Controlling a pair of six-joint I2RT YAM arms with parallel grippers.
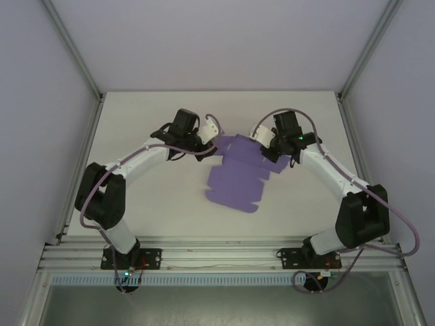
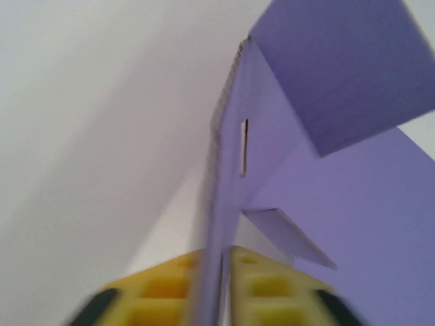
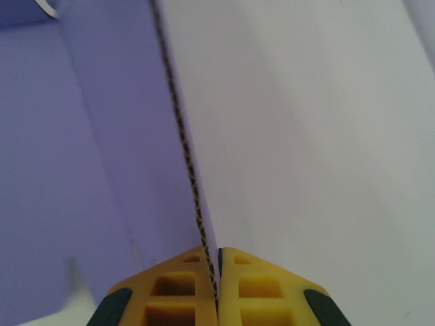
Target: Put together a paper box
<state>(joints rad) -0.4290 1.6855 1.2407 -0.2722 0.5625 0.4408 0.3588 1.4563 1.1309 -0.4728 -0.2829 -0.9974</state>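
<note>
**A:** Well, where does the paper box (image 1: 234,180) lie?

**B:** Around the middle of the tabletop (image 1: 170,204), a little toward the far edge. It is a purple die-cut sheet, mostly flat, with its near flaps spread toward the arms' bases. The far flaps are lifted where the two grippers meet it.

**A:** Which gripper is on which side?

**B:** The left gripper (image 1: 212,130) is at the sheet's far-left corner. The right gripper (image 1: 262,134) is at its far-right corner. The two are near each other, with the raised card between them.

**A:** Is the right one holding on?

**B:** Yes. In the right wrist view its yellow fingers (image 3: 177,285) are pressed together on a thin standing edge of the card (image 3: 81,170). The corrugated edge runs straight down into the pinch (image 3: 217,251).

**A:** And the left one?

**B:** That one is harder to read. In the left wrist view an upright panel of the card (image 2: 353,176) stands between the fingers (image 2: 170,285), and the picture is blurred there. The jaws look slightly apart around the panel (image 2: 217,255), but I cannot tell whether they press on it.

**A:** Anything else on that panel?

**B:** It has a narrow vertical slot (image 2: 244,146). A flap (image 2: 340,68) folds over above it, to the right.
</note>
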